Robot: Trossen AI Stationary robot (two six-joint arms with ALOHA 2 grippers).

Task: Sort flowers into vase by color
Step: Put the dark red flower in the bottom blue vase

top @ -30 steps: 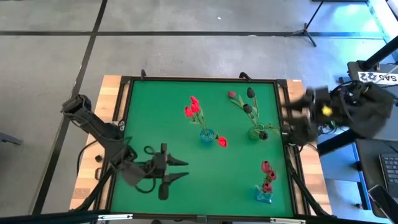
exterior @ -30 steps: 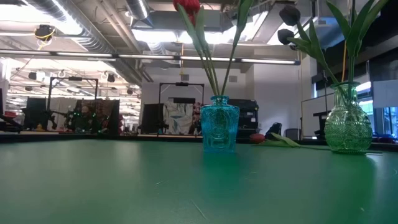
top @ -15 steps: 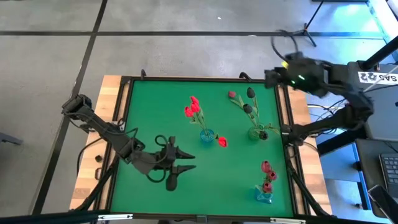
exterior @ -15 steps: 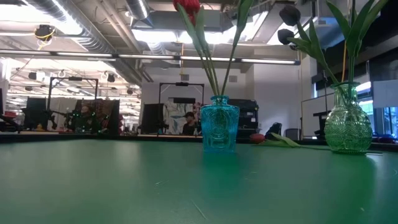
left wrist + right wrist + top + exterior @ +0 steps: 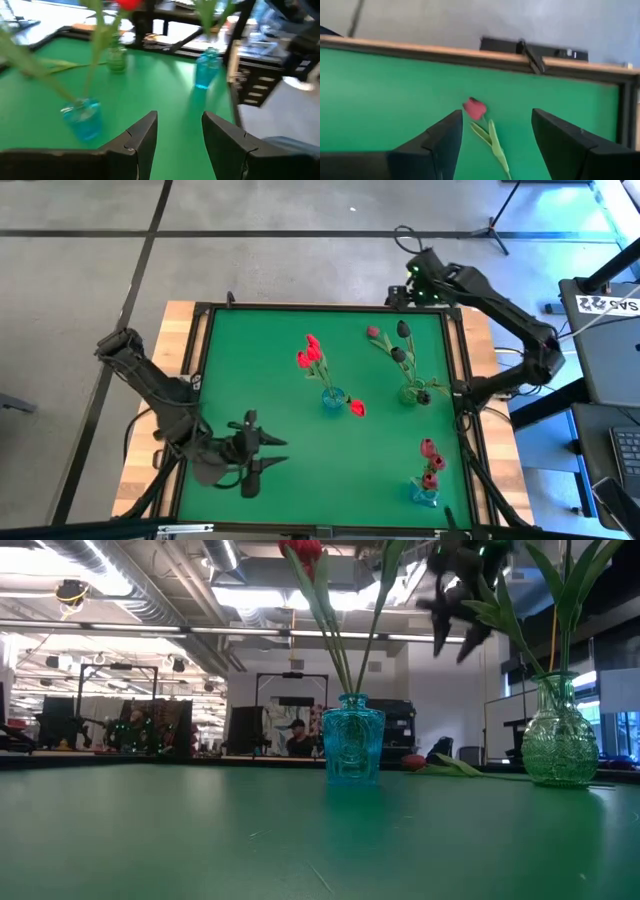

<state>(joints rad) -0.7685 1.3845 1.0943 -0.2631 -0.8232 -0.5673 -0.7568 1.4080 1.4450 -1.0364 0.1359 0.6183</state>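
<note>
Red tulips [image 5: 310,354] stand in a blue vase [image 5: 332,399] at the table's middle, and one more red tulip [image 5: 357,408] leans out of it. Black tulips [image 5: 401,331] stand in a green glass vase [image 5: 412,392]. A pink tulip [image 5: 474,108] lies flat on the mat near the far edge. Pink tulips [image 5: 430,459] fill a second blue vase [image 5: 424,493] near the right edge. My left gripper [image 5: 275,452] hovers open over the near left of the mat. My right gripper [image 5: 495,135] is open above the far right corner, over the lying pink tulip.
A raised dark frame [image 5: 325,308] borders the green mat [image 5: 260,370], with wooden boards outside it. The left half of the mat holds nothing but my left arm. In the low view the centre blue vase [image 5: 352,740] and green vase [image 5: 558,735] stand ahead; a person shows far behind.
My right arm has swung fast from beyond the table's right edge, round to the far right corner, and now hangs over the lying pink tulip. My left gripper went a little toward the right edge and came back left. The flowers and vases have not moved.
</note>
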